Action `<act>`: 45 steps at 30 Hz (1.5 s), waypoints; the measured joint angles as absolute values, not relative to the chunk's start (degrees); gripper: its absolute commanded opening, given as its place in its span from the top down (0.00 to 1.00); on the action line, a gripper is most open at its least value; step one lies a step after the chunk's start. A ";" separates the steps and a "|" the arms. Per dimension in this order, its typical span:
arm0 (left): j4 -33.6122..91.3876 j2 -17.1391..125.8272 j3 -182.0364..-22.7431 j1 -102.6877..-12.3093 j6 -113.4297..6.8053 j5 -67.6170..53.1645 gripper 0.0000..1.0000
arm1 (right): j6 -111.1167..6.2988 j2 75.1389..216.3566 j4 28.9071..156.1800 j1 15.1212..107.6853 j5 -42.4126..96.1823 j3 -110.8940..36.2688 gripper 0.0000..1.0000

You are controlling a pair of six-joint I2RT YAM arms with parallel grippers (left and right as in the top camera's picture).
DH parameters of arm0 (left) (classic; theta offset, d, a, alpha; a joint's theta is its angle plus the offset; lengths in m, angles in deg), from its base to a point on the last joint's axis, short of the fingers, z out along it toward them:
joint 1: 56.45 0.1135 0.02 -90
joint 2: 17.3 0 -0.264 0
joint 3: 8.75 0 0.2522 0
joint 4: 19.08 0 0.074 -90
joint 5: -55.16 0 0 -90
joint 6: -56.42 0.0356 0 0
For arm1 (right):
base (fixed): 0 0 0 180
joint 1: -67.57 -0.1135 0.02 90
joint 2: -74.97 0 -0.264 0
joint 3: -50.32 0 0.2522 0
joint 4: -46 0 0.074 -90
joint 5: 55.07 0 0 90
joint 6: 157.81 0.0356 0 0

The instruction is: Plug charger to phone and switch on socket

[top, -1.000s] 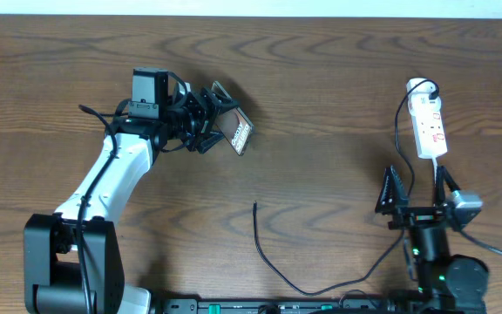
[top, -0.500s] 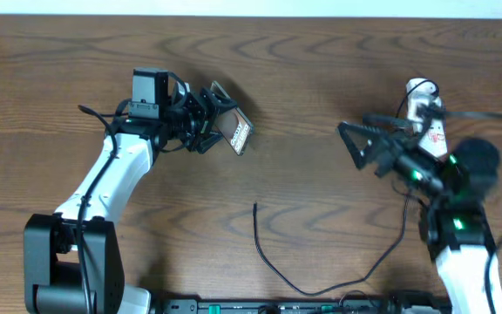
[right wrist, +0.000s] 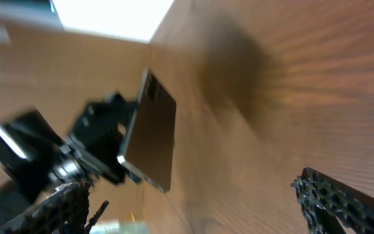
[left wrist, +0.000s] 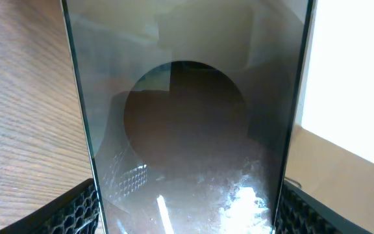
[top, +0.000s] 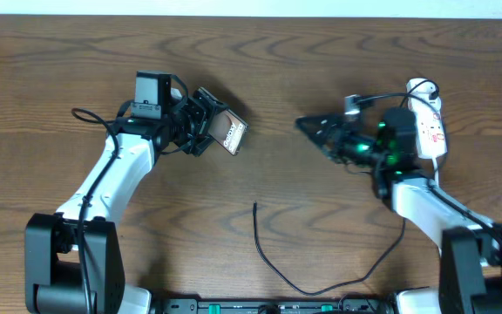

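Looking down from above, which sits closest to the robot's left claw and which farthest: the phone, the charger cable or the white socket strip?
1. phone: held in the left claw itself, at the upper left.
2. charger: its free end lies below and to the right of the claw, near the middle.
3. socket: far over on the right side.

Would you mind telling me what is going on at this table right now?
The left gripper holds the phone tilted up. The right gripper is open and empty, pointing toward it. The charger lies loose on the table, not plugged into the phone, and the socket sits at the far right.
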State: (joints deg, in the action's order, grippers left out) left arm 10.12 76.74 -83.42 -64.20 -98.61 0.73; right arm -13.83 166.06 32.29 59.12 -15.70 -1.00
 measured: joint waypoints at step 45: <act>6.93 76.74 -83.42 -80.57 -119.81 -5.81 0.90 | -29.92 169.74 28.86 46.49 -7.11 -0.98 0.99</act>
